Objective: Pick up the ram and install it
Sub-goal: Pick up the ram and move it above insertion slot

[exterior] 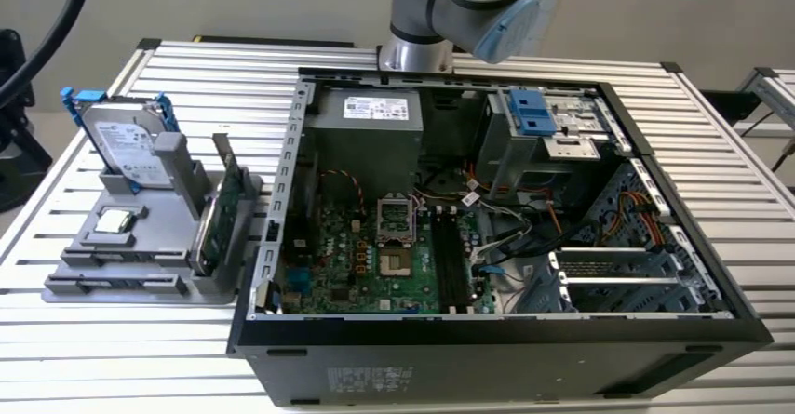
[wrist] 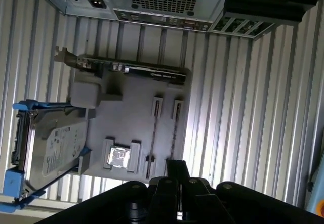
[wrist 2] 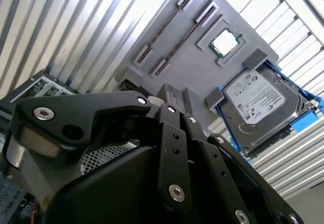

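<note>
The ram [wrist 2: 167, 27] shows edge-on as a thin dark strip between two clips of the grey holder [wrist 2: 195, 57]. In the first wrist view the ram [wrist: 153, 135] stands in the same slot of the holder [wrist: 131, 123], with a second similar slot beside it. My gripper [wrist 2: 174, 93] hangs well above the holder with its black fingers together and nothing between them. In the first wrist view the gripper [wrist: 177, 167] is over the holder's edge near the ram slots. The open computer case [exterior: 497, 330] holds the motherboard [exterior: 372, 265] with its black memory slots [exterior: 450, 260].
A silver hard drive [exterior: 125, 144] with blue rails stands at the holder's back. A processor chip [exterior: 118, 220] lies on the holder [exterior: 87, 288], and a green expansion card [exterior: 218, 219] stands at the side nearest the case. Everything rests on a ribbed aluminium table [exterior: 112, 349].
</note>
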`<state>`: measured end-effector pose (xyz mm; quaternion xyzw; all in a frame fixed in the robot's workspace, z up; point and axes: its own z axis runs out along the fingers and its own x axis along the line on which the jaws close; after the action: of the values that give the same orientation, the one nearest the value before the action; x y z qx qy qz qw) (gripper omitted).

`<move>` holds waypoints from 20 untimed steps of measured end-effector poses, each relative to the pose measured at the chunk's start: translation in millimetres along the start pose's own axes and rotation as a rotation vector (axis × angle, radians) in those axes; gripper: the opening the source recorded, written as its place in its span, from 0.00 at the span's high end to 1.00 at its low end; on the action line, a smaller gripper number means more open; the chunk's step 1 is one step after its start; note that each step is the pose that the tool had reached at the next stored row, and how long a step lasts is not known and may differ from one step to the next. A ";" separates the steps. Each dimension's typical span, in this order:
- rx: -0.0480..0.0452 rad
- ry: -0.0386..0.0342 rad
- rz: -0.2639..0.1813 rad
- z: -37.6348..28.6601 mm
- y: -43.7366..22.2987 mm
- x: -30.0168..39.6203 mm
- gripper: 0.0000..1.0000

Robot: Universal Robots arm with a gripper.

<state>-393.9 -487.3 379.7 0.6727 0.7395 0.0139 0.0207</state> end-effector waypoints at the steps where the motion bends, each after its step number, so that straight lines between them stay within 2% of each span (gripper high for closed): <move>1: 0.0001 -0.0004 0.008 0.1 0.0 0.0 1.00; 20: 0.0017 -0.0068 0.140 1.0 0.0 0.0 1.00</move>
<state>-393.9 -487.3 378.7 0.7227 0.6907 0.0124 0.0216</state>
